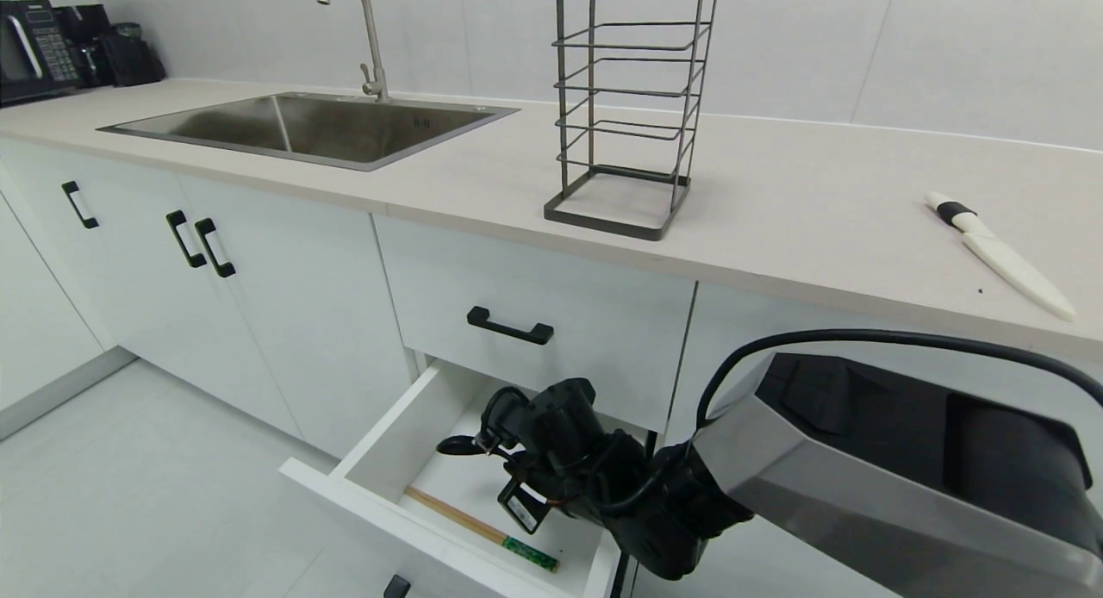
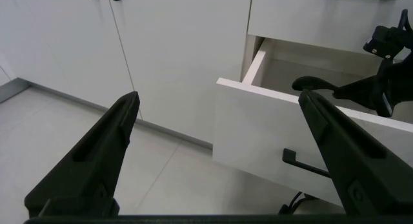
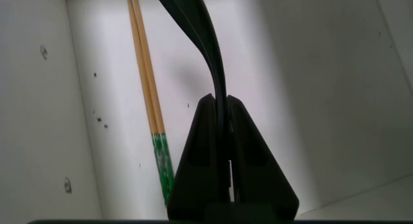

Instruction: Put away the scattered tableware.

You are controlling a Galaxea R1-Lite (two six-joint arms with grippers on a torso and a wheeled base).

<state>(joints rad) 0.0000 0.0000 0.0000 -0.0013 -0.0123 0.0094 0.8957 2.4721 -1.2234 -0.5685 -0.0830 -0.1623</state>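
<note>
- Clamped in the right gripper [image 3: 219,104]: a black spoon [image 3: 193,24], with fingers pressed together on the handle and the bowl end sticking out ahead.
- Held low over the open drawer [image 1: 379,434], above its floor. Judging by the pose, lined up for a release inside, not a slide in along the bottom.
- Already in the drawer: chopsticks [image 1: 478,529], flat on the floor alongside the front panel, with bare floor beside them. Best to release the spoon there, not on top of them.
- Parked outside the drawer, facing its front panel: the left gripper [image 2: 219,98], fingers wide apart, nothing between them. Probably kept there to stay out of the right arm's way.
- On the countertop at the far right: a white knife [image 1: 1000,253], well apart from everything else and likely next to put away.
- Also on the counter: an empty wire rack [image 1: 625,107], between the sink [image 1: 310,128] and the knife.
- In the way: the closed drawer [image 1: 510,327] directly above, overhanging the back of the open one, so access from the front half only.
</note>
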